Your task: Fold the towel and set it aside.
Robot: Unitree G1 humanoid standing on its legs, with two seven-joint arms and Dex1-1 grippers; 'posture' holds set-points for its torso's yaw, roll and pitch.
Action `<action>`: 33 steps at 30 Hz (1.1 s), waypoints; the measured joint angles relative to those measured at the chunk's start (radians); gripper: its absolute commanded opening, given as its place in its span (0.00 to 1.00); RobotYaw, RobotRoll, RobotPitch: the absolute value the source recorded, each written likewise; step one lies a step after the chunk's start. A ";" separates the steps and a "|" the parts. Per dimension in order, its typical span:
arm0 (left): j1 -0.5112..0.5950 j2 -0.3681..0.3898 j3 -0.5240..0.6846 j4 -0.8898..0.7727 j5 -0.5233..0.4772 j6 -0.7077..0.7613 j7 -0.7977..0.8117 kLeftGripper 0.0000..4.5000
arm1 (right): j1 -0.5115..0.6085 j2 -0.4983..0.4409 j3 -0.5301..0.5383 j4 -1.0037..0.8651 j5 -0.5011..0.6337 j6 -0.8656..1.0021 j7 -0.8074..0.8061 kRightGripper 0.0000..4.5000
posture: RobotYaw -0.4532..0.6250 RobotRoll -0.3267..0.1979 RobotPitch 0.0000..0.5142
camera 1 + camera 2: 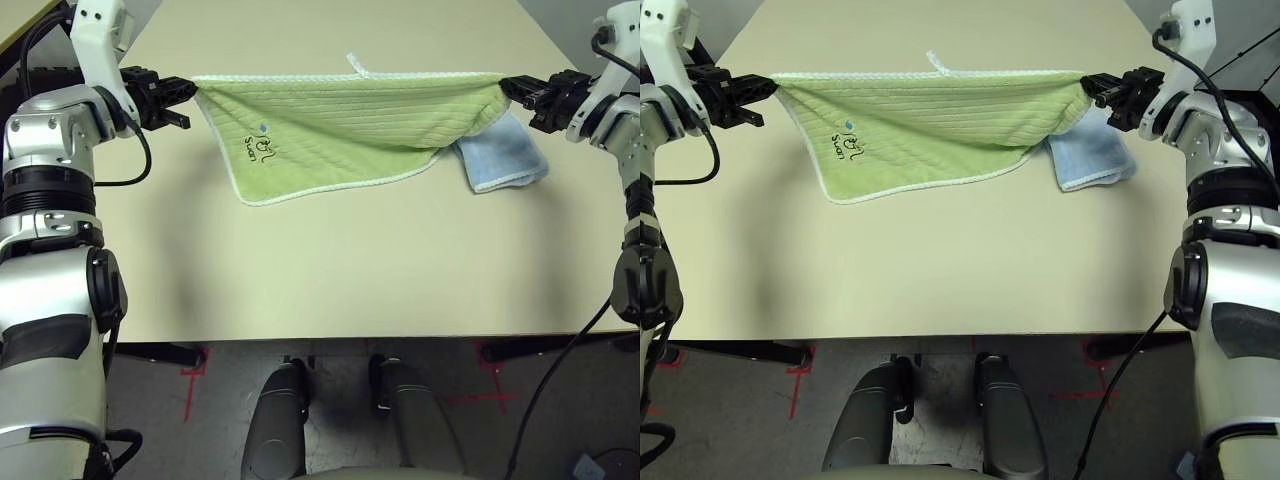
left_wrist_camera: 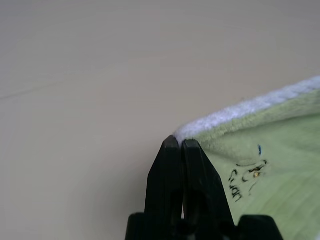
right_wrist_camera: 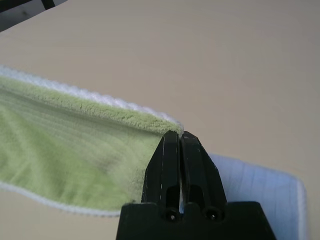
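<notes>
1. Left eye view, nearest: the bare beige surface (image 1: 330,270) lies between the robot and the towel (image 1: 340,125), with nothing on it on the near side of the towel.
2. The towel, light green with white stitched edging, is stretched taut by its two upper corners and hangs above the surface; its lower edge sags in a curve, lowest toward the towel's left side.
3. A small dark embroidered motif (image 1: 260,145) sits on the towel's face near its left corner, and a small white tag (image 1: 355,65) stands up from the towel's top edge about midway.
4. The left pincer (image 1: 190,92) is clenched on the towel's left upper corner; the left wrist view shows its two black fingers (image 2: 170,175) pressed together over the white edging.
5. The right pincer (image 1: 508,88) is clenched on the towel's right upper corner, its fingers (image 3: 172,165) likewise pressed together on the cloth.
6. A light blue cloth (image 1: 505,155) lies flat on the surface below the towel's right corner, partly covered by the towel's hanging edge.
7. Beyond the towel's top edge the surface continues bare to its far edge.
</notes>
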 measured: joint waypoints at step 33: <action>0.313 0.264 -0.206 -0.355 0.043 -0.007 -0.737 0.01 | 0.449 -0.125 0.087 -0.203 -0.015 -0.407 0.539 0.00 | 0.48 0.62 0.45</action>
